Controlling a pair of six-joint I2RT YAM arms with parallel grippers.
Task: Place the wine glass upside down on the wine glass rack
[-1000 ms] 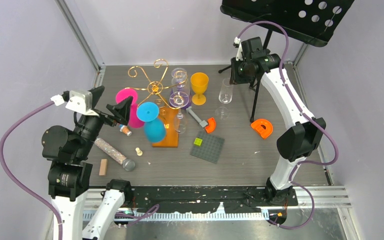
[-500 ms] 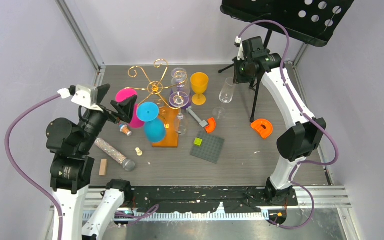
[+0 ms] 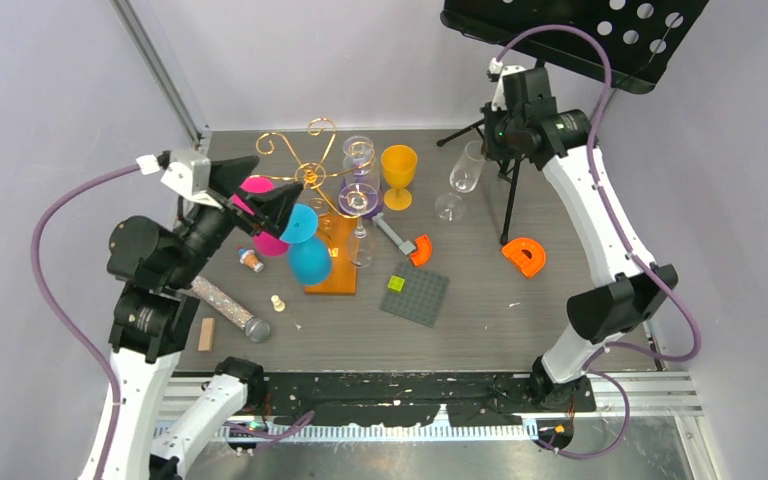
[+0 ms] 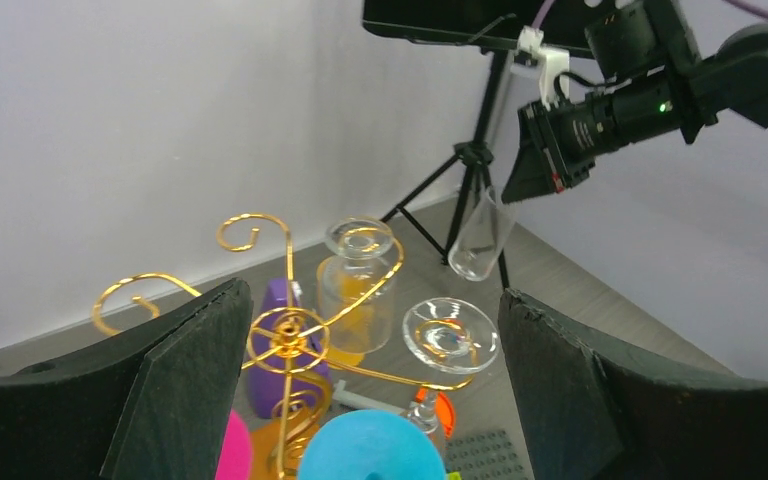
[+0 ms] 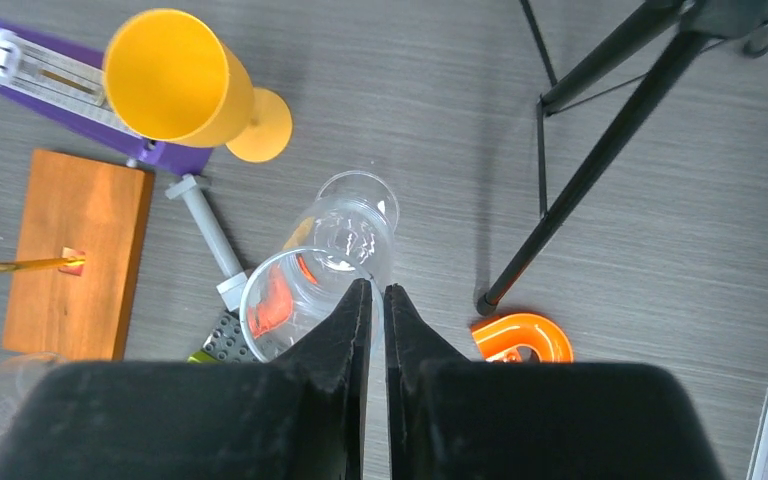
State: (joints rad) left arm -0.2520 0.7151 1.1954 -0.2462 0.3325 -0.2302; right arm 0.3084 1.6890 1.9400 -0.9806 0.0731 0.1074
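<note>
The glass [image 3: 467,170] is clear and tilts in the air at the far right of the bench [image 3: 520,310]. Its rim is up toward the right arm and its foot leans down to the left. I cannot tell whether the foot touches the bench. The right fingers [image 5: 345,330] are pressed almost together, pinching the glass wall at the rim, one finger inside the bowl and one outside. The glass is just in front of the legs of the black music stand [image 3: 580,30].

A yellow goblet [image 3: 398,172] stands upright between the glass and the rack [image 3: 305,175]. The rack's gold wire scrolls rise from an orange base [image 3: 332,262] left of the bench's middle. A pink cup [image 3: 250,187], a blue cup [image 3: 309,260] and two clear stemmed ones hang on it with their feet up in the wire. The held glass is well apart from it.

The left fingers [image 4: 190,380] are spread wide and hold nothing. They hover over the rack's left side, aimed across it toward the glass.

An orange curved piece [image 3: 525,255] lies near the stand's pole. A grey studded plate [image 3: 415,295] lies nearer the arms.
</note>
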